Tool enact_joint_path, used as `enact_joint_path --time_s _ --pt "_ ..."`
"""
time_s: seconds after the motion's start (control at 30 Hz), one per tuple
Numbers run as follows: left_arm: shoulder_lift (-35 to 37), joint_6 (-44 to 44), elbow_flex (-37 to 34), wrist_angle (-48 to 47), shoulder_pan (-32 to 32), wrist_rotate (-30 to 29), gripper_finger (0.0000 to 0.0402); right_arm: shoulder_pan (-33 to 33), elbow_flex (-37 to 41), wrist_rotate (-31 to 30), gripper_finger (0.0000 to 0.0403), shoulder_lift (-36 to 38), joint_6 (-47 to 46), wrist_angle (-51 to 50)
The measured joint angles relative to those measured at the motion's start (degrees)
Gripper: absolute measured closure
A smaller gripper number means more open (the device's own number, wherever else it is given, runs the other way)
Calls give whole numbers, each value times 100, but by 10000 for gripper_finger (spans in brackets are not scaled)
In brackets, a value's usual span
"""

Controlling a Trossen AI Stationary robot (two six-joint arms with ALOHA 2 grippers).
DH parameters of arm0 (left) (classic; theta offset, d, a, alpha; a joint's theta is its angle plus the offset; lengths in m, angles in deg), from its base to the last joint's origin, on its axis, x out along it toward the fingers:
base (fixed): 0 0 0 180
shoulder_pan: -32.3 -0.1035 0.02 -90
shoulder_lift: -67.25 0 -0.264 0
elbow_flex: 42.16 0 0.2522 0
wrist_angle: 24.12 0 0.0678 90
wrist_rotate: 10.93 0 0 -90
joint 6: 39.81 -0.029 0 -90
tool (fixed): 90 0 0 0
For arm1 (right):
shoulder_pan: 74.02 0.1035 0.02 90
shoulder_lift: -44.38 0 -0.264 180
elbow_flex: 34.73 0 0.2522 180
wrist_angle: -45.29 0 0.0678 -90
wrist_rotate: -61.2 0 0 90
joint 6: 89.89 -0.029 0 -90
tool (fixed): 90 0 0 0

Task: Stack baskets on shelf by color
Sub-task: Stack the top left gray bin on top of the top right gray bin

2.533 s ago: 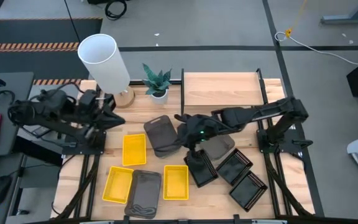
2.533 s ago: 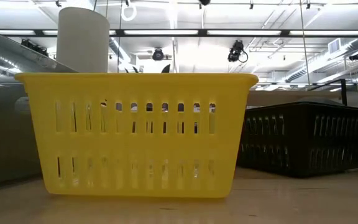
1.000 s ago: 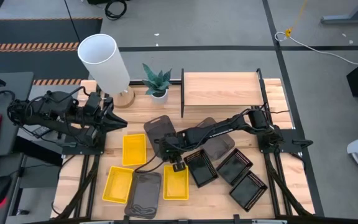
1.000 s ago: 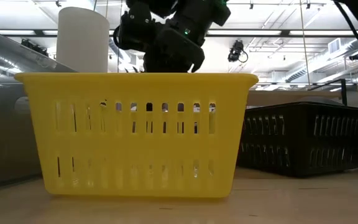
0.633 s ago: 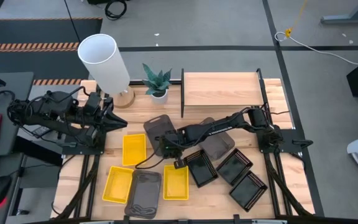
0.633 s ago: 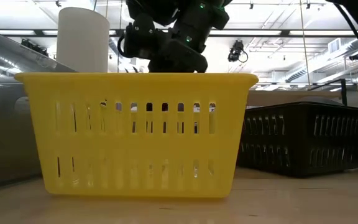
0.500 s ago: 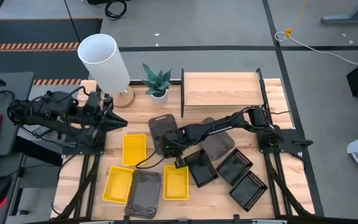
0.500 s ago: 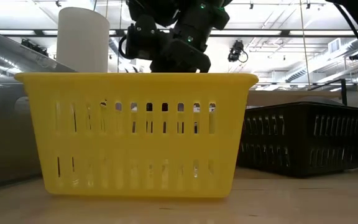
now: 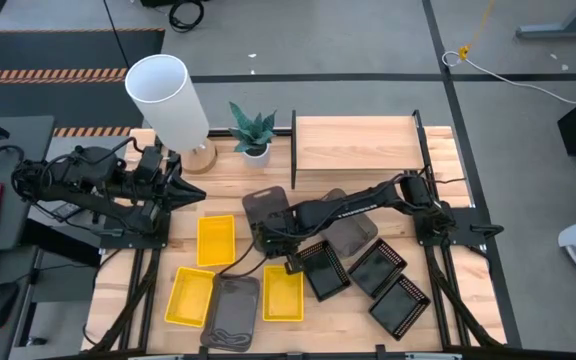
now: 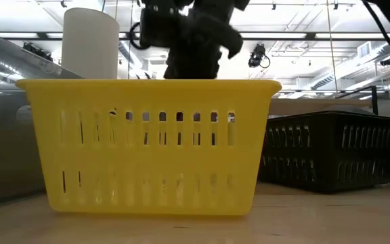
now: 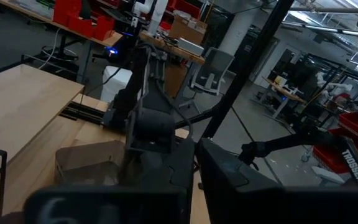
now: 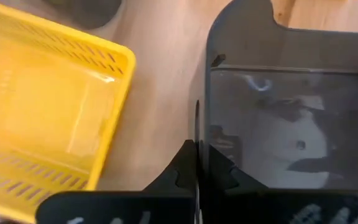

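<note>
My right gripper (image 9: 276, 245) reaches in from the table's right and is shut on a dark grey basket (image 9: 267, 210) at the table's middle. The right wrist view shows that grey basket (image 12: 278, 99) beside a yellow basket (image 12: 42, 112). Three yellow baskets (image 9: 216, 240) (image 9: 190, 296) (image 9: 283, 292) rest on their bases. A second grey basket (image 9: 233, 310) lies near the front edge and a third (image 9: 350, 236) under the right arm. Three black mesh baskets (image 9: 323, 268) (image 9: 376, 266) (image 9: 400, 305) sit to the right. The shelf (image 9: 356, 145) is at the far edge. My left gripper (image 9: 190, 193) waits shut at the left. My right gripper pinches the rim of the grey basket's side wall (image 12: 207, 134) near its near end, one finger inside the basket and one outside. The fingers (image 12: 182, 168) come from above, pointing down. The basket stays upright, open side up; whether it is clear of the table does not show.
A white lamp (image 9: 168, 100) and a small potted plant (image 9: 253, 130) stand at the far left of the table. In the low view a yellow basket (image 10: 147, 142) fills the front and a black mesh basket (image 10: 330, 152) stands to its right.
My right gripper has come down and shut on the grey basket's wall and has turned the basket about: it has gone from slanted to nearly square with the table and has shifted slightly toward the far edge and the right. In the low view the gripper blurs and has come down into view.
</note>
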Motion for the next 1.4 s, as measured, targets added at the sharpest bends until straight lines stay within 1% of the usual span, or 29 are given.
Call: enact_joint_path --time_s 0.2,0.33,0.53,0.8,0.9,1.03,1.27,1.4 --pt "0 0 0 1 0 0 373 100 -510 4 400 0 -5 -310" --pt "0 23 0 6 2 0 370 106 -938 -1 400 0 -26 -791" --pt "0 33 0 12 0 -5 378 153 -1589 -22 400 0 -54 -1503" --pt "0 26 -2 12 2 -338 373 472 -2234 110 401 2 -55 -2490" --pt "-18 171 -2 13 2 -374 374 616 -2285 170 401 83 -152 -2839" --pt "-98 306 -2 152 2 -374 380 785 -2285 173 401 336 -273 -3026" --pt "-368 293 -2 797 2 -374 381 980 -2271 -71 401 896 -501 -3220" --pt "-602 293 -2 1121 2 -372 378 1108 -2035 -174 401 1268 -612 -3257"
